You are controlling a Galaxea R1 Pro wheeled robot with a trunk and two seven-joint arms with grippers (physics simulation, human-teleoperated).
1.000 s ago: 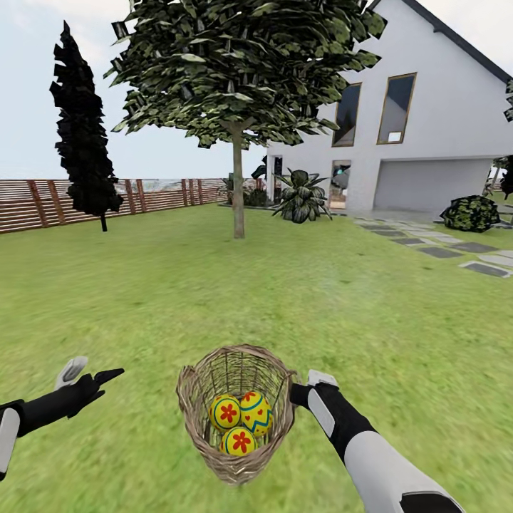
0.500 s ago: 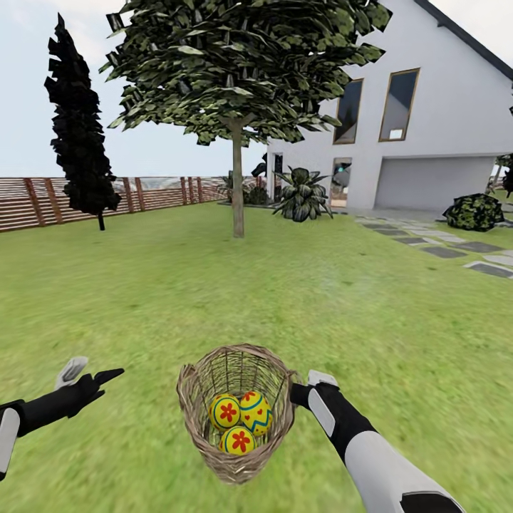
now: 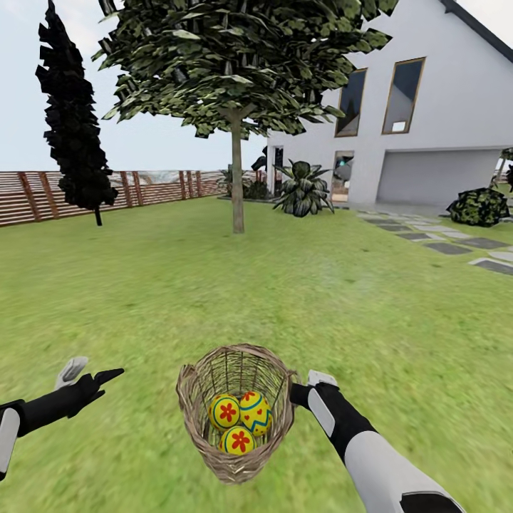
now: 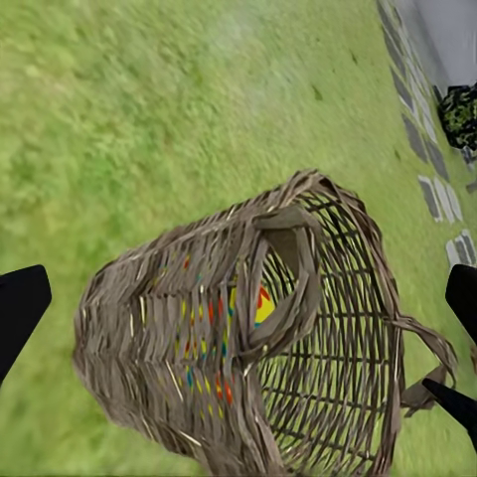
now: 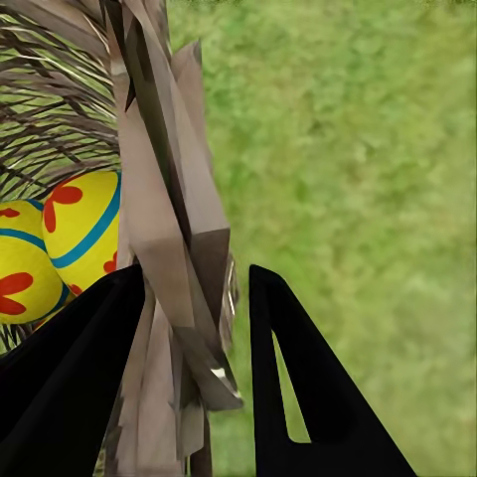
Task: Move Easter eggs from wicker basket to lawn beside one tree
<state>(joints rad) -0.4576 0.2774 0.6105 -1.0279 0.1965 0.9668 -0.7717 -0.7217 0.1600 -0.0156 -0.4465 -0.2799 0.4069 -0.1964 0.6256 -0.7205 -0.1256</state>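
Home garden, green lawn (image 3: 178, 285), white gabled house (image 3: 434, 128), slatted wooden fence (image 3: 43, 196), leafy tree (image 3: 237, 178)

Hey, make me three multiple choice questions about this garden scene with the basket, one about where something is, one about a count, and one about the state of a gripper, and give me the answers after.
1. Where does the grey-trunked tree stand relative to the wicker basket in the head view?
A. Far beyond it across the lawn
B. Touching its rim
C. Behind the fence

2. How many Easter eggs lie in the basket?
A. One
B. Two
C. Three

3. What is the right gripper doing?
A. Hanging open over bare grass
B. Shut on the basket's rim
C. Holding an egg

Answers: 1 A, the trunk rises from grass well past the basket. 2 C, three yellow painted eggs show inside. 3 B, the right wrist view shows the wicker wall between both fingers, while the left gripper is off to the side, open.
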